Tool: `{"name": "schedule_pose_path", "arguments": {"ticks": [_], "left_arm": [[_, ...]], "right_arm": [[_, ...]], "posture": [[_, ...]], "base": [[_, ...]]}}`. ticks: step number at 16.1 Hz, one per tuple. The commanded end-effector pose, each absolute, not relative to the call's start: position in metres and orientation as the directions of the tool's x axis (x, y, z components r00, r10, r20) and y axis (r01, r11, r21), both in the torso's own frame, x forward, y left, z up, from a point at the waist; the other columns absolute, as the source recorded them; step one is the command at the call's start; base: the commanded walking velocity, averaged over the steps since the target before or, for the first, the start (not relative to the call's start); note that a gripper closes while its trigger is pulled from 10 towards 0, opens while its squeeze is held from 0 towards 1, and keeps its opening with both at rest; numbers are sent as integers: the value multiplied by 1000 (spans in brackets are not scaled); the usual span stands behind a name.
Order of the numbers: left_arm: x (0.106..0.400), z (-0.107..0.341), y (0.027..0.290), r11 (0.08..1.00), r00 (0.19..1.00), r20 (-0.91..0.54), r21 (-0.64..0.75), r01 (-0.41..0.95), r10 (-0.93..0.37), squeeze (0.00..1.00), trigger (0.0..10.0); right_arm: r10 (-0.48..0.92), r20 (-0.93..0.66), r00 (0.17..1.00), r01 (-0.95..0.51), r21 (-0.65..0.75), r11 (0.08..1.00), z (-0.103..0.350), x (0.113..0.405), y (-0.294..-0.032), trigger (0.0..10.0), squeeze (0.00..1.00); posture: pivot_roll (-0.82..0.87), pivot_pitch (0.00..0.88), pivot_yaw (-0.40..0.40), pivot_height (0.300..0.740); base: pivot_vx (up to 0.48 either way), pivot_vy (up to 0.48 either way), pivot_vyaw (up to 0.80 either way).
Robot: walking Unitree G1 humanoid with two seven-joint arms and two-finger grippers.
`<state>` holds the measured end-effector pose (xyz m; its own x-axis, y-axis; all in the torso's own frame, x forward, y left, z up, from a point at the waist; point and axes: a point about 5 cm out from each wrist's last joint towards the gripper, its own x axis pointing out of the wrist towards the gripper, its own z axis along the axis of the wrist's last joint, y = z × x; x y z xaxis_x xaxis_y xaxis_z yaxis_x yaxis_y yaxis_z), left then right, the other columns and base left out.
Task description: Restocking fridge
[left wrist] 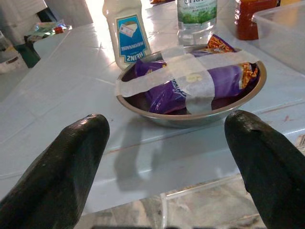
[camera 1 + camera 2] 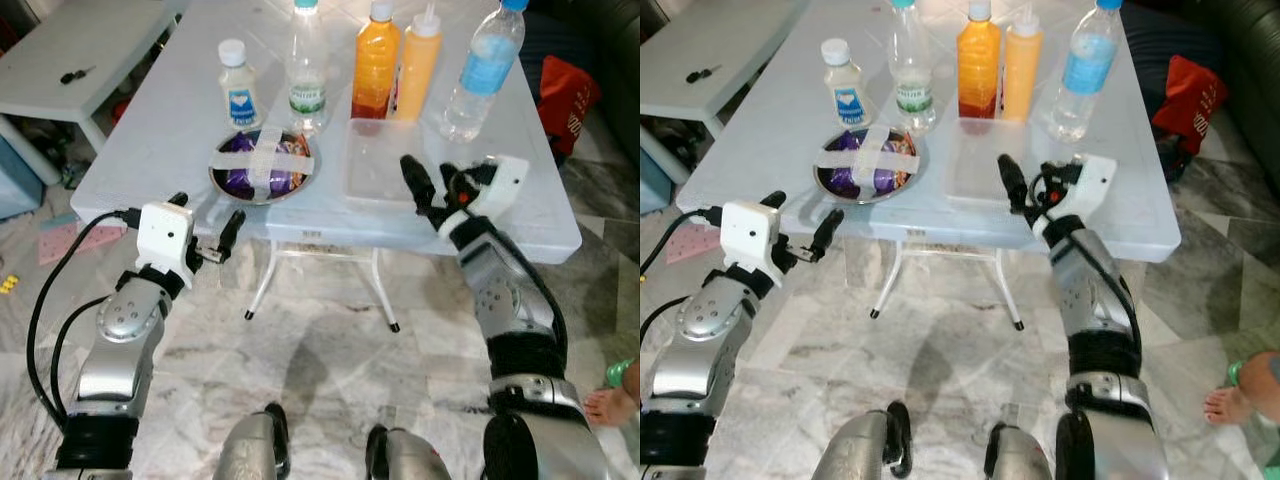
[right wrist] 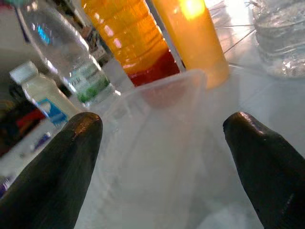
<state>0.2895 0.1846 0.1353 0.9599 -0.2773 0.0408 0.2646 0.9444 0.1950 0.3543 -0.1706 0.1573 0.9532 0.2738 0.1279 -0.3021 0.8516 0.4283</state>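
A steel bowl (image 2: 263, 165) with purple snack packets under crossed tape sits near the front of the pale table (image 2: 150, 130). Behind it stand a mayonnaise bottle (image 2: 238, 85), a green-label water bottle (image 2: 307, 70), an orange juice bottle (image 2: 376, 62), a yellow squeeze bottle (image 2: 420, 65) and a blue-label water bottle (image 2: 485, 70). An empty clear plastic container (image 2: 383, 160) lies right of the bowl. My left gripper (image 2: 205, 222) is open just off the table's front edge, facing the bowl (image 1: 190, 81). My right gripper (image 2: 435, 190) is open at the container's near right corner (image 3: 157, 157).
A second white table (image 2: 80, 50) stands at the far left with a small dark item on it. A red bag (image 2: 565, 95) lies beside the table on the right. A person's bare foot (image 2: 612, 400) is on the marble floor at the lower right.
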Motion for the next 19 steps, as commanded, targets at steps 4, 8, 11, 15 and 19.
{"name": "schedule_pose_path", "arguments": {"ticks": [4, 8, 11, 15, 19], "left_arm": [[288, 137, 183, 937, 956, 35, 211, 278, -292, 0, 10000], [292, 139, 182, 934, 953, 40, 215, 284, -299, 0, 10000], [291, 138, 181, 935, 954, 42, 214, 282, -297, 0, 10000], [292, 138, 180, 935, 953, 45, 213, 283, -298, 0, 10000], [293, 139, 179, 935, 953, 49, 213, 282, -299, 0, 10000]], "right_arm": [[283, 84, 955, -288, 485, 826, 147, 355, -161, 9412, 0], [306, -8, 952, -248, 568, 785, 144, 363, -155, 0, 0], [286, -21, 958, -222, 576, 787, 146, 368, -160, 0, 0], [287, -40, 957, -205, 607, 768, 145, 370, -161, 0, 0], [307, -83, 948, -180, 655, 734, 139, 369, -159, 0, 0]], "posture": [[68, 179, 72, 740], [67, 171, 63, 740], [67, 167, 58, 740], [64, 160, 54, 740], [62, 161, 52, 740]], "base": [[0, 0, 0], [0, 0, 0], [0, 0, 0], [0, 0, 0], [0, 0, 0]]}}
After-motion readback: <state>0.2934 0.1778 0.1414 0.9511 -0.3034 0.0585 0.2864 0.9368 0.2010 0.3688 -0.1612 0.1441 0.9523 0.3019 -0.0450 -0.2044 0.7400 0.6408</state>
